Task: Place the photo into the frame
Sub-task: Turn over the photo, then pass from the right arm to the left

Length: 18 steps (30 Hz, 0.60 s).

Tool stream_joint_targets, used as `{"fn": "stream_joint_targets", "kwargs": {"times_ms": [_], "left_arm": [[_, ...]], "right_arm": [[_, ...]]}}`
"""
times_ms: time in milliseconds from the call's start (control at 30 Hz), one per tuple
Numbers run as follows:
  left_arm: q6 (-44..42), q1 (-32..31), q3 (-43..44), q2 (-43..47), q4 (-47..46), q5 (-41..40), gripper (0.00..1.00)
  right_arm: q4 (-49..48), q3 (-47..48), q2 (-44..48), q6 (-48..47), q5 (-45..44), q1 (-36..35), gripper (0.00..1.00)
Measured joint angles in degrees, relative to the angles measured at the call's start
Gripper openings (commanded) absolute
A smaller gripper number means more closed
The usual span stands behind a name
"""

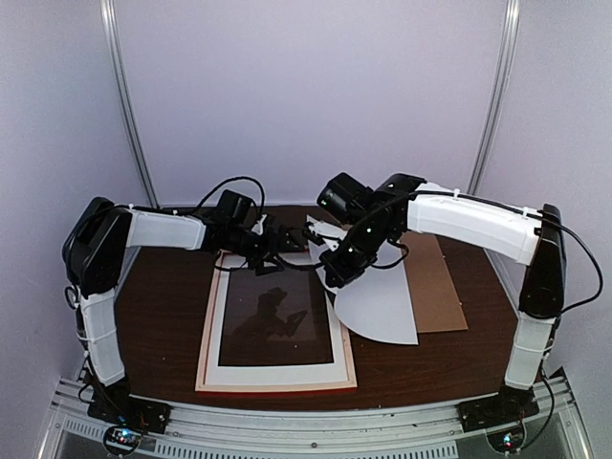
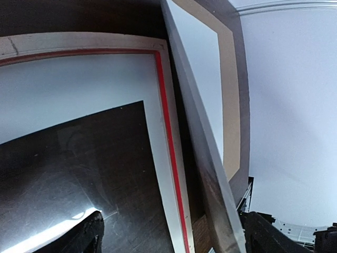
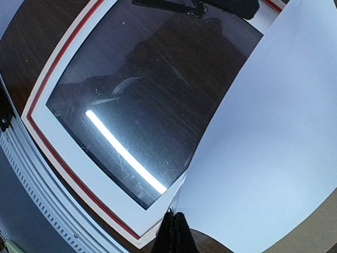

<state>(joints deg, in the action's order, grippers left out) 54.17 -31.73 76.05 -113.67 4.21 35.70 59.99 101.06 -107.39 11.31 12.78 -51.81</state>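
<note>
The right gripper [image 3: 174, 233] pinches the edge of the photo [image 3: 263, 132], its fingers closed tight. The photo curls up just beside the frame [image 1: 277, 387], white side showing. It looks light and bendy, so an edge is best to hold. The left gripper [image 1: 287, 238] has its fingers spread wide and holds nothing.

I am seeing the mat board [image 1: 277, 374] lying in the frame [image 1: 277, 387], lower middle; photo [image 1: 382, 306] right, backing board [image 1: 442, 287] farther right.
</note>
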Motion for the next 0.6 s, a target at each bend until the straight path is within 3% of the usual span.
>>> {"fn": "stream_joint_targets", "kwargs": {"times_ms": [367, 600], "left_arm": [[4.92, -1.31, 0.02, -2.03, -4.44, 2.19, 0.84], [5.05, -2.43, 2.27, -4.96, -4.04, 2.93, 0.68]], "right_arm": [[-3.32, -0.31, -2.89, 1.07, 2.25, -1.40, 0.00], [-4.59, -0.31, -4.22, 1.14, 3.28, -2.21, 0.00]]}}
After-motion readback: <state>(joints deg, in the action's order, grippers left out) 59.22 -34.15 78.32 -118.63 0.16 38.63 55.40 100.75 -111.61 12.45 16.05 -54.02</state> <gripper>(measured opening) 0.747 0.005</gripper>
